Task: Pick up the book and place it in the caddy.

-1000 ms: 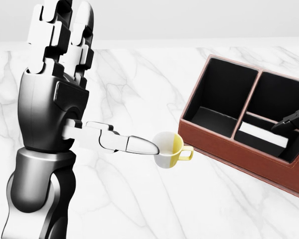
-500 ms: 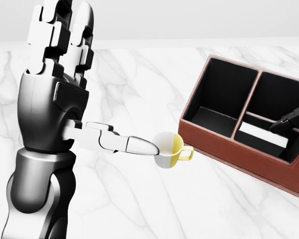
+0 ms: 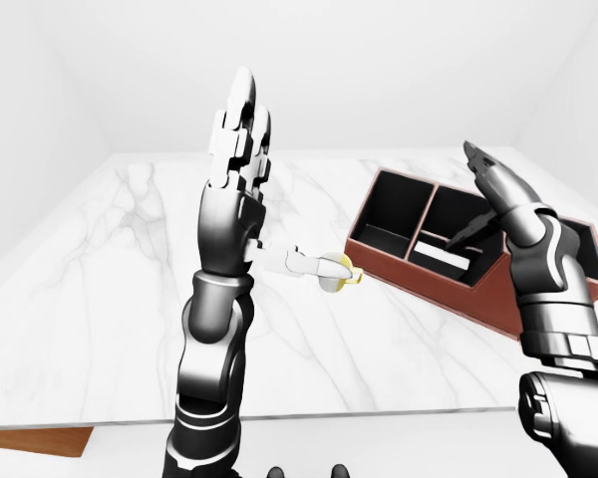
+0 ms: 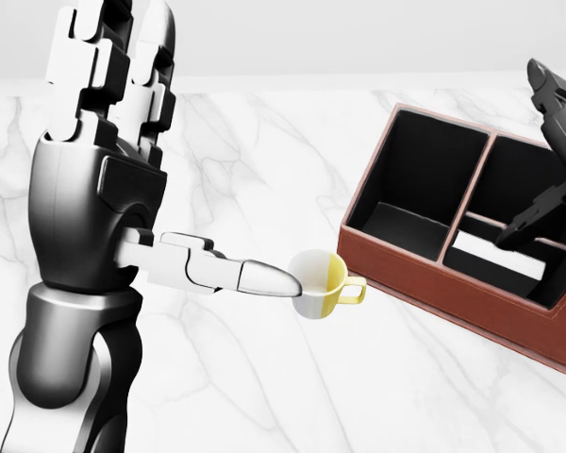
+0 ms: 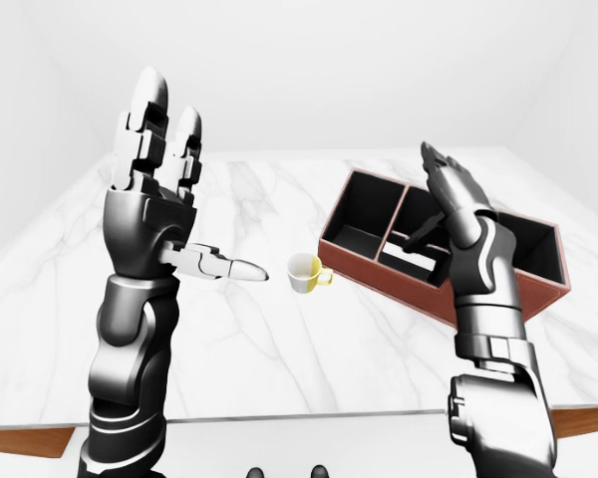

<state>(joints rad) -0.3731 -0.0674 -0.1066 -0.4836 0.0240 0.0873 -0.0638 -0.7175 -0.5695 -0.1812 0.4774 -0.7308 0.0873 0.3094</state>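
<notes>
- Left three-finger robot hand (image 5: 159, 214), black and silver: raised upright at the left of the right-eye view, two fingers straight up, thumb pointing right; fingers spread apart, holding nothing.
- Right three-finger robot hand (image 5: 456, 199): raised at the right of the same view, fingers extended and apart, empty, standing before the caddy.
- White marble-patterned tabletop (image 5: 279, 329): bears all the objects.
- Small yellow-and-white cup with a yellow handle (image 4: 322, 282): upright on the tabletop, just left of the caddy in the head view, handle towards it; the left thumb's tip overlaps it in this view.
- Reddish-brown leather-look rectangular caddy with black-lined compartments (image 4: 424, 269): at the right of the head view, set at an angle.
- Flat book showing a white page edge (image 4: 495, 257): lying inside the caddy's second compartment from the left, against the near wall.
</notes>
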